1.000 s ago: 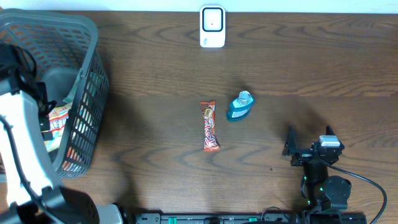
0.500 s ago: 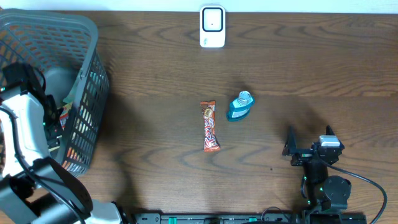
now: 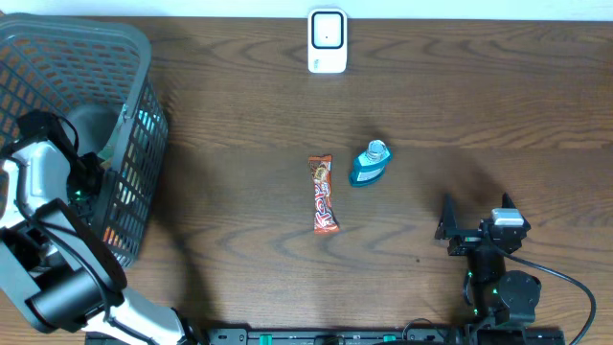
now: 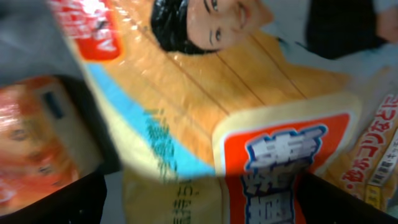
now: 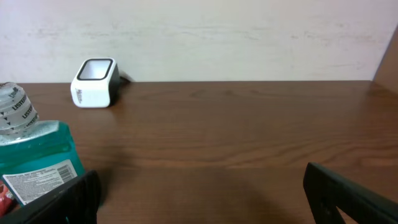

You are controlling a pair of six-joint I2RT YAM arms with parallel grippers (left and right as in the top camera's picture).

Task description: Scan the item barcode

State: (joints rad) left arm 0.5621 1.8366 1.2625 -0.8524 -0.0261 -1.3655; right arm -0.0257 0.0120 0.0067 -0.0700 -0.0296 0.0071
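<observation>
Your item, the orange-yellow glossy snack bag [image 4: 205,118] printed with a face and a red label panel, lies inside the grey plastic lattice basket [image 3: 134,192]. It fills most of the left wrist view, its film crinkled and shiny.

Your left claw [image 4: 202,196] hangs inside the basket right over that bag. Its jaws are spread wide with one dark finger on either side, and nothing is gripped. You cannot tell from the blur whether the fingers touch the film.

Room inside the basket is tight. A reddish-orange foil packet [image 4: 31,149] sits just beside the bag on one side, and a pale packet with printed lettering [image 4: 373,162] sits on the other. The mesh walls rise around your arm.

Outside the basket, on the right-arm side, the dark brown wood-grain counter [image 3: 239,115] gives you broad open space. Further that way lies a slim orange-brown wrapped candy bar [image 3: 324,195]. Just beyond it stands a small teal plastic mouthwash bottle [image 3: 369,164], upright.

The white box-shaped barcode scanner [image 3: 327,41] stands by the far edge, well apart from the basket.

Your right claw [image 3: 476,209] is farthest from the basket, near the front edge. It is fully spread and empty.
</observation>
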